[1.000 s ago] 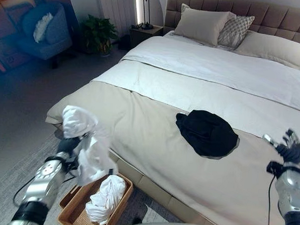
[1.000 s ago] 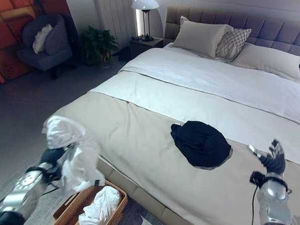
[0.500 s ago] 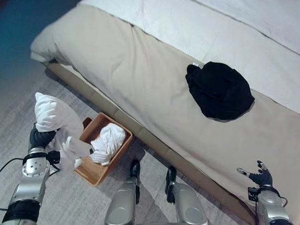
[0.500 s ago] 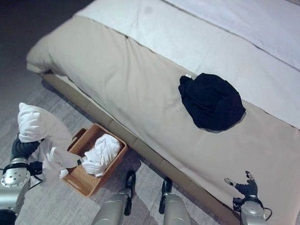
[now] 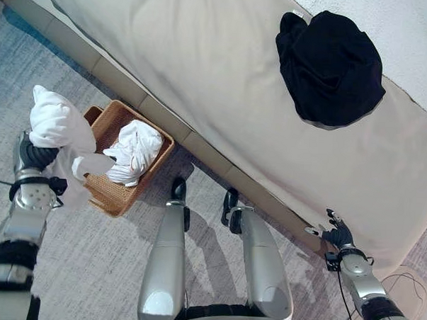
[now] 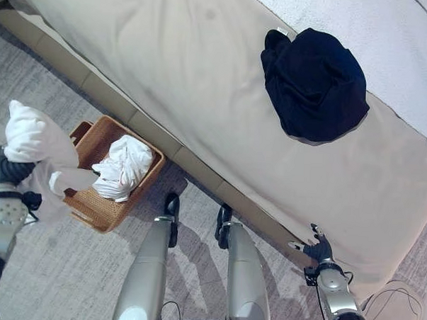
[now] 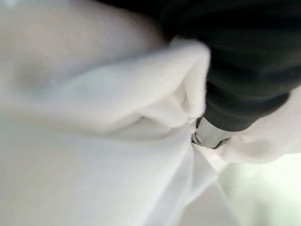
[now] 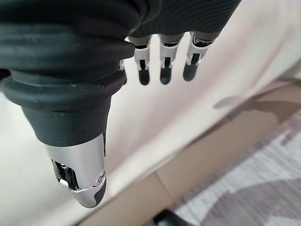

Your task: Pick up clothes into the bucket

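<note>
My left hand (image 5: 29, 156) is raised beside the wicker basket (image 5: 100, 199) on the floor, shut on a white garment (image 5: 53, 123) bunched over it. A fold of that garment hangs down to the basket's near rim. In the left wrist view the white garment (image 7: 94, 141) wraps the hand's dark cover (image 7: 244, 70). A second white garment (image 5: 133, 151) lies crumpled in the basket. A black garment (image 5: 332, 66) lies on the bed (image 5: 204, 60). My right hand (image 5: 335, 236) hangs open by the bed's edge, its fingers (image 8: 163, 70) straight and holding nothing.
The basket stands against the bed's base on a grey patterned rug (image 5: 88, 268). The beige bedcover (image 6: 203, 74) runs across the upper part of the view, with a white sheet (image 6: 389, 33) beyond the black garment.
The camera has tipped down, so the whole picture has shifted. My left hand still holds the white garment beside the basket, now with a fold reaching the rim. The right hand has moved down and sideways, still open.
</note>
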